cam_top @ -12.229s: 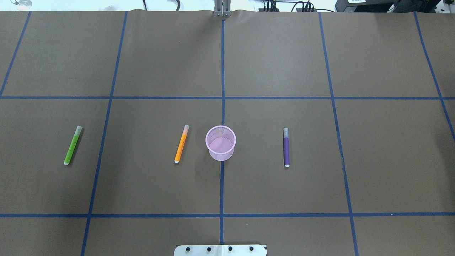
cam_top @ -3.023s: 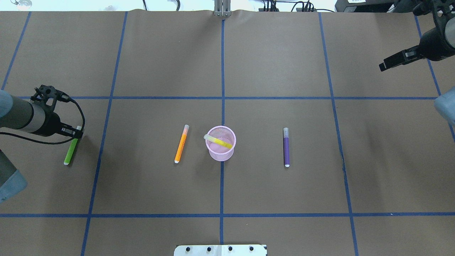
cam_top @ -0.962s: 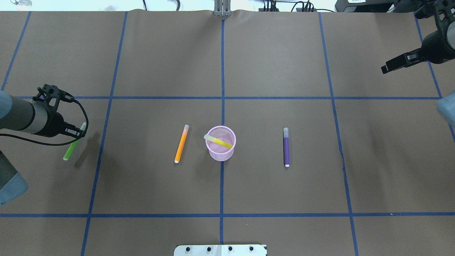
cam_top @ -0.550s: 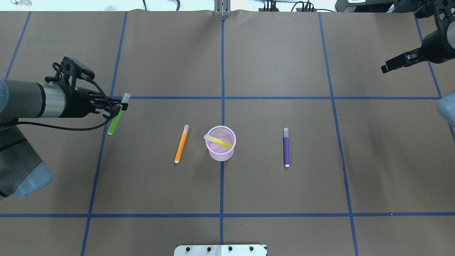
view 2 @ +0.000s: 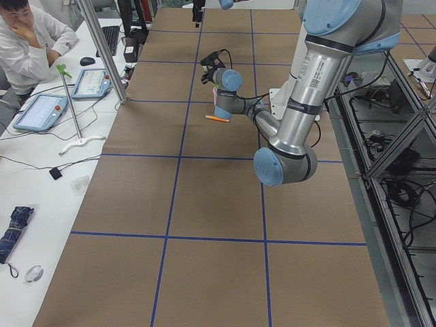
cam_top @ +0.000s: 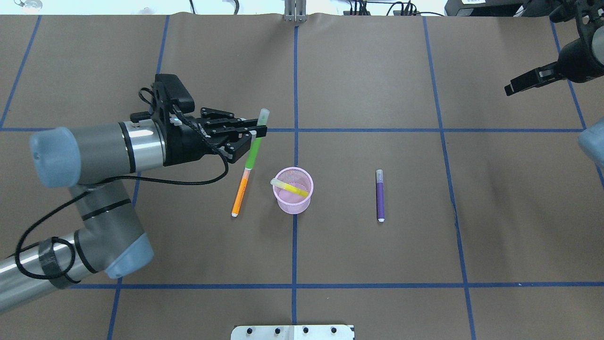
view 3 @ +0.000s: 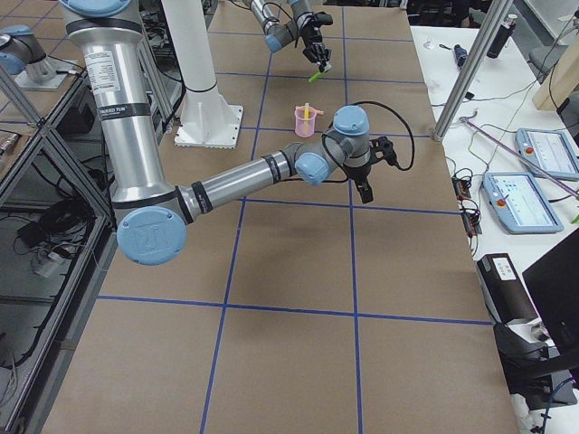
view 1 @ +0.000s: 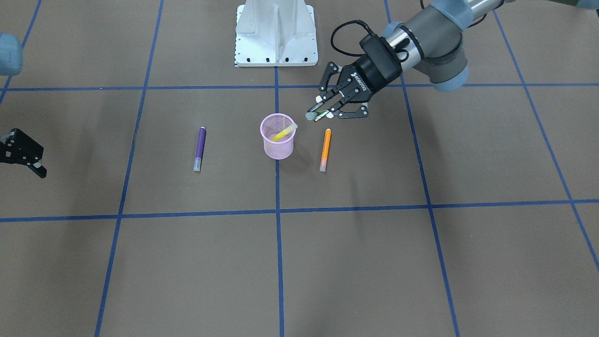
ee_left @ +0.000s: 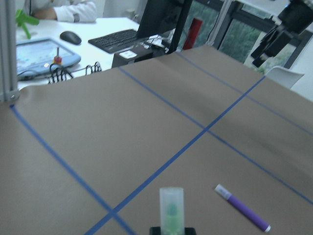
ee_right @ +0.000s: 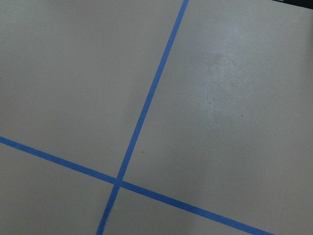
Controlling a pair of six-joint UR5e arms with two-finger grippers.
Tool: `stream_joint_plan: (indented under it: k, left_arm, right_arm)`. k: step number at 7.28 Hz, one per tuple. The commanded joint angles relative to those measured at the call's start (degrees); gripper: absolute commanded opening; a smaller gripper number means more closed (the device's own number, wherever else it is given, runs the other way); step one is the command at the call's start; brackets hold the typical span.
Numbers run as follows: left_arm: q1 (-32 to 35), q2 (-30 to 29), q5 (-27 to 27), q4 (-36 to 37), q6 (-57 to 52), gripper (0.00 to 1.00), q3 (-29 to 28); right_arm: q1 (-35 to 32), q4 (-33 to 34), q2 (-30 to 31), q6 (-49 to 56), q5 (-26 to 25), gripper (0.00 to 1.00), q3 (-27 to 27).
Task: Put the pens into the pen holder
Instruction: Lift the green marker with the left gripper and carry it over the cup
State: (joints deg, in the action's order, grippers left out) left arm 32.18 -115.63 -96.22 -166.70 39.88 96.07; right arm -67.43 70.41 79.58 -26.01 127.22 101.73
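Moved: green pen (cam_top: 253, 152) has been carried in from out by the left-hand blue tape line (cam_top: 296, 85) half a second ago and is now held up close to the pen holder (cam_top: 293, 208). Nothing else on the bench (cam_top: 377, 71) got shifted.
Left gripper (cam_top: 255, 134): pinched on the green pen about a third of the way down from the whitish cap. The pen is held tilted and off the bench, cap end pointing away from the robot.
Green pen position: on the robot's left of the pen holder and not over the rim. From overhead its lower end is lined up over the cap end of the orange pen (cam_top: 239, 193).
Pen holder: stood upright on the centre tape line, with the yellow pen (cam_top: 290, 187) leaned across inside and its cap poking past the rim.
Orange pen: laid flat just beside the holder, on the robot's left.
Purple pen (cam_top: 380, 198): laid flat well to the holder's right, also caught in the left wrist view past the green cap.
Right gripper (cam_top: 507, 89): parked way out at the far right of the bench with nothing seen in it. It's spread open.
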Motion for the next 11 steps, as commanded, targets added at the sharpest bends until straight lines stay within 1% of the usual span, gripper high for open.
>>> stream_joint_plan:
  k: [1,3,5,6,7,8,9,10,11]
  left_arm:
    - [-4.92,-4.77,9.10,-8.44,-0.24,0.00,-7.53]
    - [-5.81,-5.04,9.48,-12.58,-4.44,0.00,-11.59]
    - [-9.57,-5.22,12.97,-13.21,-4.55,0.00,-13.01]
    - [-10.46,-5.83,13.60,-13.21,-4.55,0.00,-13.45]
    - [-10.73,-6.01,13.61,-13.30,-4.55,0.12,-13.81]
    - [-10.74,-6.01,13.61,-13.22,-4.55,0.47,-13.90]
    - [-10.74,-6.01,13.61,-13.30,-4.55,0.96,-13.90]
    - [-10.82,-6.01,13.61,-13.30,-4.55,1.00,-13.90]
    - [-10.74,-6.01,13.87,-13.30,-4.46,1.00,-13.81]
  right_arm:
    - [0.02,-0.01,-0.30,-0.10,-0.22,1.00,-0.04]
    - [0.02,-0.01,-0.30,-0.19,-0.22,1.00,-0.04]
    - [0.02,-0.09,-0.22,-0.19,-0.22,1.00,-0.04]
    - [0.02,-0.01,-0.21,-0.19,-0.22,1.00,-0.04]
    - [0.02,-0.01,-0.21,-0.19,-0.22,1.00,-0.04]
    - [0.02,-0.01,-0.21,-0.19,-0.22,1.00,-0.04]
    - [0.02,-0.01,-0.21,-0.19,-0.22,1.00,-0.04]
    - [0.02,-0.01,-0.30,-0.19,-0.22,1.00,-0.04]
    - [0.02,-0.01,-0.48,-0.27,-0.22,1.00,0.22]
